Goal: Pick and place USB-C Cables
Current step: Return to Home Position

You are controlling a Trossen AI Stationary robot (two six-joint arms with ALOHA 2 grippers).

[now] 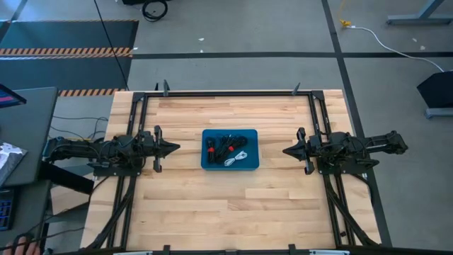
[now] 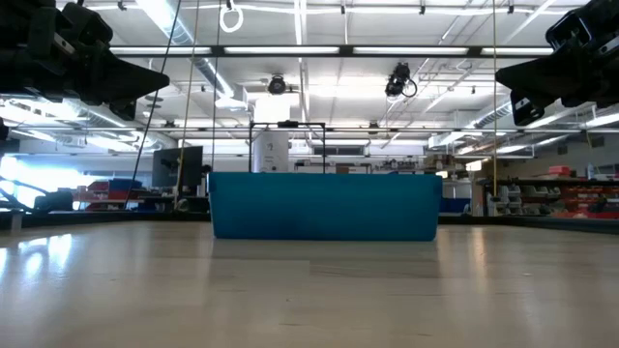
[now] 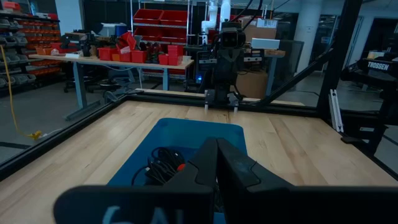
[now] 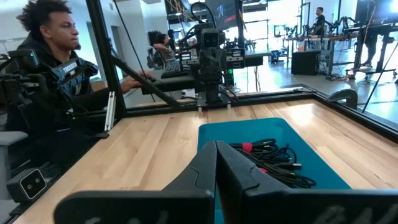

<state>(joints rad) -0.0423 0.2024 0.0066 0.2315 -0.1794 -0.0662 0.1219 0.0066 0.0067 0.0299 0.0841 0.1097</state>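
A blue tray (image 1: 252,134) sits at the middle of the wooden table. Inside it lie the USB-C cables: black bundles (image 1: 225,146), some with red bands (image 1: 211,149), and one white bundle (image 1: 238,159). The right wrist view shows the black tangle (image 4: 273,160) with a red band (image 4: 247,147). In the left wrist view a black bundle (image 3: 163,164) lies near my fingers. My left gripper (image 1: 176,147) is shut and hovers left of the tray. My right gripper (image 1: 286,150) is shut and hovers right of it. Both point level at the tray and hold nothing.
Black frame rails (image 1: 233,93) border the table's far edge and sides. Bare wood (image 1: 226,205) lies near and far of the tray. A person (image 4: 53,68) sits behind the left arm's base. A long white cord with a yellow end (image 1: 382,39) lies on the floor beyond the table.
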